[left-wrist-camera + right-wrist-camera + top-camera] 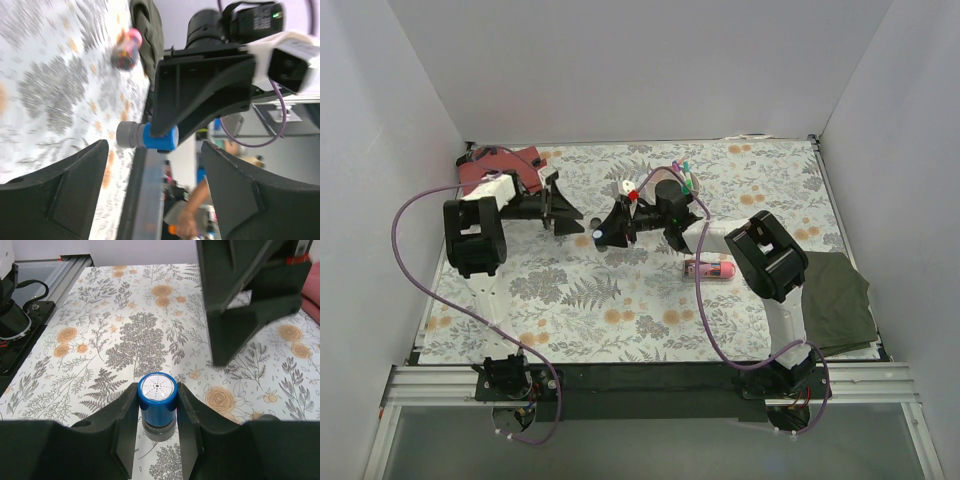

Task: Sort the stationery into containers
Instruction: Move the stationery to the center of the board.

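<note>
Clamping a small blue-capped grey cylinder (157, 396) between its fingers, the right gripper (157, 387) sits over the floral table cover (620, 300), well to the right of the red fabric pouch (520, 160). The left gripper (154, 147) is spread wide and holds nothing, between the pouch and the cylinder. A pink tube (710, 268) lies flat, farther right of the pouch than both grippers.

It's a lab: white walls (620, 70), aluminium rail (430, 380)

Olive-green cloth (840, 300), perhaps a garment, lies on the floral table covering (620, 300).
</note>
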Tool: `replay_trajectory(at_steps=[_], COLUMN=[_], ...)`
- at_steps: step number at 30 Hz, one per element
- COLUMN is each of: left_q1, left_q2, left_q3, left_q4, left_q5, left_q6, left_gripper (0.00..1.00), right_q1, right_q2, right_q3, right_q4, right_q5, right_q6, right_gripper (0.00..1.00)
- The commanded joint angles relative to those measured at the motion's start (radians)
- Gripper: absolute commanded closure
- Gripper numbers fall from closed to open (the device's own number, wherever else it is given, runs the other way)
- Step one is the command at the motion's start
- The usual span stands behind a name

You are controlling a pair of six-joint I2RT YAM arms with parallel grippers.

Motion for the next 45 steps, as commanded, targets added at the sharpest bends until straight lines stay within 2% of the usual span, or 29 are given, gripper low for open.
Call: replay_trajectory(at_steps=[1, 4, 5, 6, 7, 8, 9, 10, 13, 15, 19, 22, 32, 44, 45], left_q1=[0.092, 0.106, 0.104, 0.103, 0.103, 0.095, 0.09, 0.087, 0.073, 0.058, 0.038, 0.034, 0.031, 0.003, 0.003], left_q2=[-0.011, -0.03, -0.049, -0.072, -0.122, -0.147, -0.167, -0.187, -0.238, -0.244, -0.239, -0.216, -0.153, -0.133, -0.132], left_q3=[0.101, 0.108, 0.059, 0.025, -0.01, -0.088, -0.119, -0.153, -0.273, -0.311, -0.352, -0.351, -0.34, -0.334, -0.331], left_q4=[0.001, 0.122, 0.248, 0.324, 0.472, 0.54, 0.599, 0.701, 0.902, 0.964, 1.149, 1.219, 1.247, 1.264, 1.265], left_q5=[-0.03, -0.16, -0.205, -0.26, -0.341, -0.383, -0.411, -0.45, -0.492, -0.506, -0.532, -0.541, -0.521, -0.503, -0.5], left_q6=[0.02, -0.043, -0.113, -0.146, -0.172, -0.202, -0.203, -0.203, -0.278, -0.305, -0.393, -0.43, -0.457, -0.496, -0.499], left_gripper=[0.27, 0.38, 0.42, 0.52, 0.58, 0.66, 0.78, 1.0, 1.0, 1.0, 1.0, 1.0, 1.0, 1.0, 1.0], right_q1=[-0.023, -0.026, -0.025, -0.025, -0.026, -0.025, -0.026, -0.026, -0.026, -0.025, -0.026, -0.026, -0.026, -0.025, -0.023], right_q2=[-0.013, 0.006, 0.02, 0.027, 0.038, 0.061, 0.07, 0.079, 0.122, 0.165, 0.228, 0.26, 0.31, 0.314, 0.313], right_q3=[0.054, 0.07, 0.082, 0.091, 0.1, 0.125, 0.132, 0.137, 0.146, 0.174, 0.215, 0.238, 0.318, 0.303, 0.291], right_q4=[-0.045, -0.061, -0.062, -0.061, -0.059, -0.056, -0.05, -0.03, 0.074, 0.118, 0.161, 0.208, 0.208, 0.208, 0.206], right_q5=[0.005, 0.042, 0.074, 0.09, 0.102, 0.125, 0.142, 0.175, 0.237, 0.261, 0.321, 0.355, 0.355, 0.419, 0.432], right_q6=[-0.026, -0.078, -0.092, -0.103, -0.115, -0.139, -0.149, -0.153, -0.132, -0.112, -0.094, -0.089, -0.049, -0.037, 0.004], right_gripper=[0.97, 0.99, 0.99, 0.99, 0.99, 0.99, 0.99, 0.99, 0.99, 0.99, 0.99, 0.99, 0.99, 0.99, 0.99])
